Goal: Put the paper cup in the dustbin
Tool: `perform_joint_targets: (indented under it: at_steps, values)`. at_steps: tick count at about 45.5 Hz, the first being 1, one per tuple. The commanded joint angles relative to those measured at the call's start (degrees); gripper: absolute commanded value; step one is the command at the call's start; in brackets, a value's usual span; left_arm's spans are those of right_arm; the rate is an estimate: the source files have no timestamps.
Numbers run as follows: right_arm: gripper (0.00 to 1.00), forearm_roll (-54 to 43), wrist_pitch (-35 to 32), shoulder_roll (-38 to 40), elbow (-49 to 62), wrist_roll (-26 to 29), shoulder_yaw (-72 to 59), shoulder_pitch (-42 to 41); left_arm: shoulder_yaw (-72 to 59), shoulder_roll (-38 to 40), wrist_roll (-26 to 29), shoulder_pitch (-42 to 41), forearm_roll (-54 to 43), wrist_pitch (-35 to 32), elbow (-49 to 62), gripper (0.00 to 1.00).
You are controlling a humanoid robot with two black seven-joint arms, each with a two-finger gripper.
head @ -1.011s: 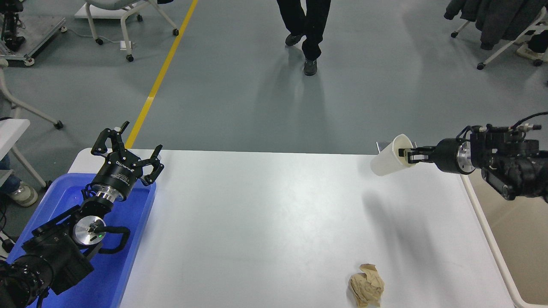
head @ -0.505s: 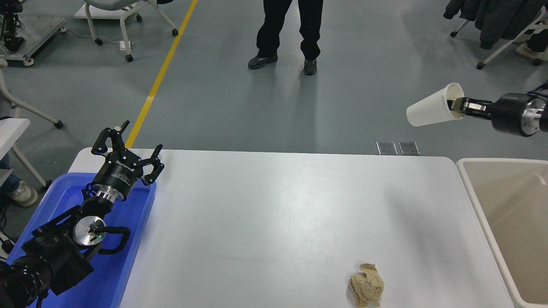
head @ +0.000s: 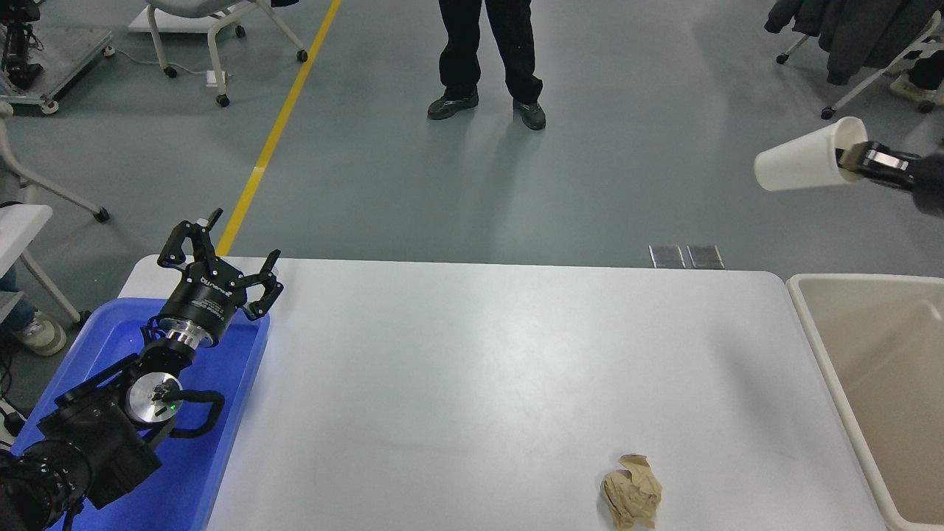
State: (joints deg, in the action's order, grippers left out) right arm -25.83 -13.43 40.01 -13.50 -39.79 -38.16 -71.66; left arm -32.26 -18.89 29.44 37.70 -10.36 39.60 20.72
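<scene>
We see the white table with the dustbin set against its right end, open and showing nothing inside in the part we can see. The left arm is parked at the lower left over the blue tray, its left gripper splayed wide and carrying nothing. The paper cup has climbed and swung rightward over the last second: it was low at the table's far right corner, and now it hangs high near the right edge, lying sideways with its base toward the left. The right gripper pinches the cup's rim, one finger apparently inside, though most of it is cut off by the frame. We judge the cup is nearly lined up beyond the dustbin's far end, with lowering and release left. The crumpled brown paper ball sits untouched near the front edge.
</scene>
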Motion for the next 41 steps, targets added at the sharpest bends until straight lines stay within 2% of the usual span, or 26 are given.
perform_joint_targets:
  at_steps: [1,10,24,28,41]
  values:
    - [0.0,8.77,-0.1,0.33,10.51,9.19,0.11,7.58,0.0,0.0,0.0,0.0,-0.01,0.04,0.02,1.0]
    - [0.0,12.82,0.07,1.83,11.3,24.4,2.21,10.31,0.0,0.0,0.0,0.0,-0.01,-0.05,0.02,1.0]
    - [0.0,12.73,0.86,2.44,15.17,37.33,8.19,14.53,0.0,0.0,0.0,0.0,-0.01,0.04,-0.07,1.0]
    - [0.0,12.73,0.95,2.44,15.35,39.09,9.51,15.05,0.0,0.0,0.0,0.0,-0.01,0.04,0.02,1.0]
    - [0.0,12.73,2.79,-1.07,15.52,39.27,11.53,20.5,0.0,0.0,0.0,0.0,-0.01,0.04,0.02,1.0]
